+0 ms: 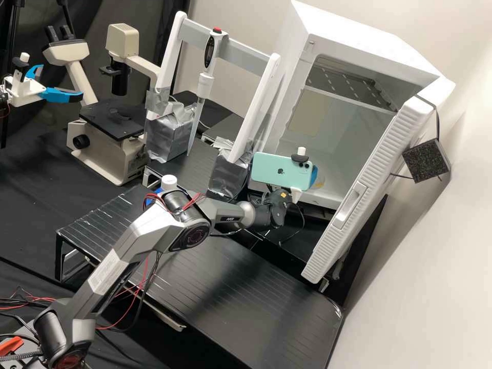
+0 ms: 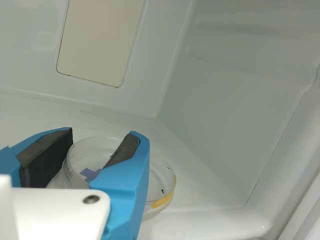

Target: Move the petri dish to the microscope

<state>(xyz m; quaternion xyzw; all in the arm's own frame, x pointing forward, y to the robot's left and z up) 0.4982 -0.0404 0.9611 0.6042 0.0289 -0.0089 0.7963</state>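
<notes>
At about half past nine on the high view's clock face, seen from the tool [image 1: 314, 175], a cream metal microscope with a flat black stage [image 1: 111, 122] stands well apart from it. Nearer ten o'clock, a white pipette with a red button [image 1: 205, 84] hangs upright in a white plastic frame with a grey crossbar [image 1: 241, 47], its feet wrapped in silver tape. At nine o'clock, a small white-capped bottle [image 1: 168, 181] shows behind the dark grey arm [image 1: 148, 225]. The arm runs from about eight o'clock over the black ribbed worktop [image 1: 220, 292] and carries a mint-green phone [image 1: 277, 171] just beside the tool.

The tool is at the open front of a white box-shaped incubator [image 1: 359, 31]. The clear round petri dish [image 2: 162, 182], with a yellow mark on its side, is inside this incubator, low down by its smooth white floor [image 2: 190, 192]; whether it rests fully on that floor cannot be told. In the high view it shows just beside the blue fingertips, at about five o'clock from them. In the wrist view the two blue fingers with dark pads [image 2: 47, 157] are spread, with a gap between them. Part of the dish shows through that gap, and one finger covers another part. Contact between finger and dish cannot be made out.

Toward three o'clock from the tool, the white ribbed incubator door [image 1: 374, 177] stands open, with a black speckled block [image 1: 426, 161] beyond it.
</notes>
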